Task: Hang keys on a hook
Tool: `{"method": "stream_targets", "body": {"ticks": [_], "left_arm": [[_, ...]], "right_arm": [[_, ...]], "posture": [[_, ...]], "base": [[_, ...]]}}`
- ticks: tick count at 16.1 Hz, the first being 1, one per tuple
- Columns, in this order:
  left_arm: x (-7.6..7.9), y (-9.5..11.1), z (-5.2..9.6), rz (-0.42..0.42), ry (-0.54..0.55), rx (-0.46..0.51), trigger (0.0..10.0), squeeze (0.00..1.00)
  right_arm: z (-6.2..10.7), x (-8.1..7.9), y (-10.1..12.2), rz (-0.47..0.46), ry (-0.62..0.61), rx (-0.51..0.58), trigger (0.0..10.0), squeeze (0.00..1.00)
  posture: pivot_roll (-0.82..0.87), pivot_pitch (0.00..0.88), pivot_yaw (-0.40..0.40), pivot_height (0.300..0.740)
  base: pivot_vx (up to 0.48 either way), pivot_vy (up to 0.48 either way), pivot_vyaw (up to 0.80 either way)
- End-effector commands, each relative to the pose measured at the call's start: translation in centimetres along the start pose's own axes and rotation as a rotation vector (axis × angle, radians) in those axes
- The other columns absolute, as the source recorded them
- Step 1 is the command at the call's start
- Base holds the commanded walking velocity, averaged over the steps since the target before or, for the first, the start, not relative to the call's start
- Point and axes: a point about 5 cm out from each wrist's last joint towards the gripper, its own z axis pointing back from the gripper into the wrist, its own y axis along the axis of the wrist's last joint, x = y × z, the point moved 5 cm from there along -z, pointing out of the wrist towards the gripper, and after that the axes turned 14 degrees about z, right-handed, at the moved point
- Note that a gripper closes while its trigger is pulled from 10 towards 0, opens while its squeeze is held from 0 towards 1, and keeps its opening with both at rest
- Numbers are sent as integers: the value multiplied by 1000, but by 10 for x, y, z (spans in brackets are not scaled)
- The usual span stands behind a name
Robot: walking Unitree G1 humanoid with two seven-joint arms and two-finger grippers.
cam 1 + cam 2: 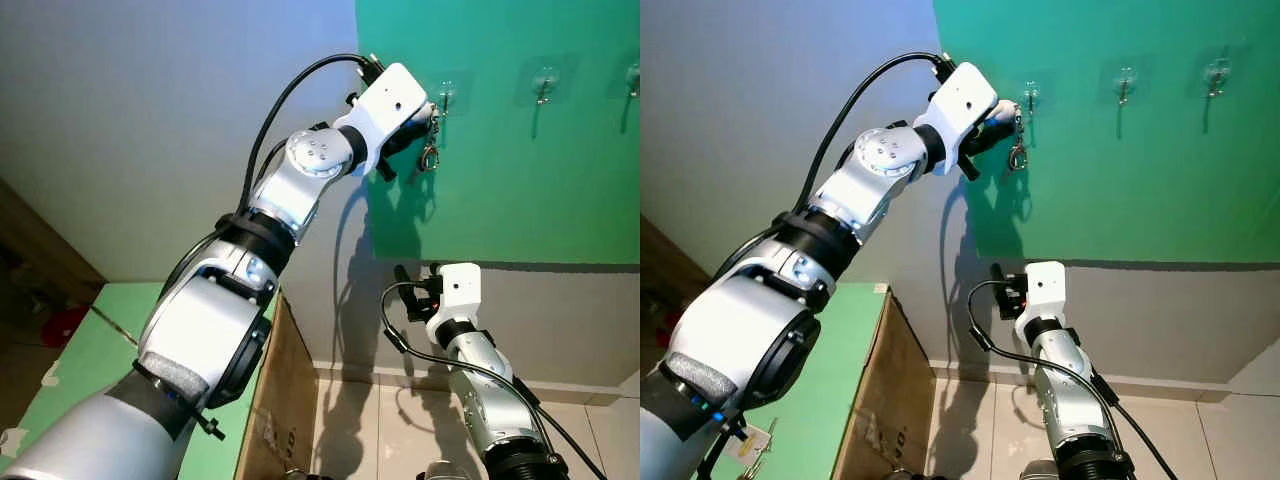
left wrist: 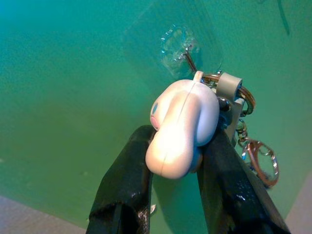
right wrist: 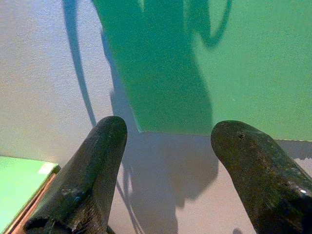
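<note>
A green wall panel [image 1: 520,150] is seen carrying 3 clear hooks. The left pincer [image 2: 178,161] is raised against the leftmost hook [image 2: 187,56], pinching the white fob of the keys [image 2: 183,126], whose ring [image 2: 241,95] is held just beside the hook's prong, the clasp dangling below. The right pincer [image 3: 168,165] is held spread, low and well apart.
</note>
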Motion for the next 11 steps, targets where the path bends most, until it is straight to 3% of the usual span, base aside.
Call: {"method": "stream_targets", "body": {"ticks": [1,5,6,8,9,11], "left_arm": [[-7,14,-2,-58,31,4,0,0],[-15,39,-1,-103,51,63,0,0],[-21,45,3,-47,72,116,0,0],[-35,39,11,42,136,168,0,0],[-45,29,18,127,177,185,0,0],[-53,31,25,163,204,235,0,0]], "right_arm": [[-3,-10,4,2,28,12,10000,0],[-1,-12,2,-4,25,8,10000,0],[0,-13,-1,-7,24,3,10000,0],[2,-13,-2,-8,26,0,10000,0],[3,-13,-3,-5,34,-3,10000,0],[2,-12,-4,3,48,-9,10000,0]], "posture": [[-308,0,231,740],[-311,0,246,740],[-311,0,247,740],[-304,1,234,740],[-297,2,222,740],[-285,0,209,740]], "base": [[0,0,0],[0,0,0],[0,0,0],[0,0,0],[0,0,0],[0,0,0]]}}
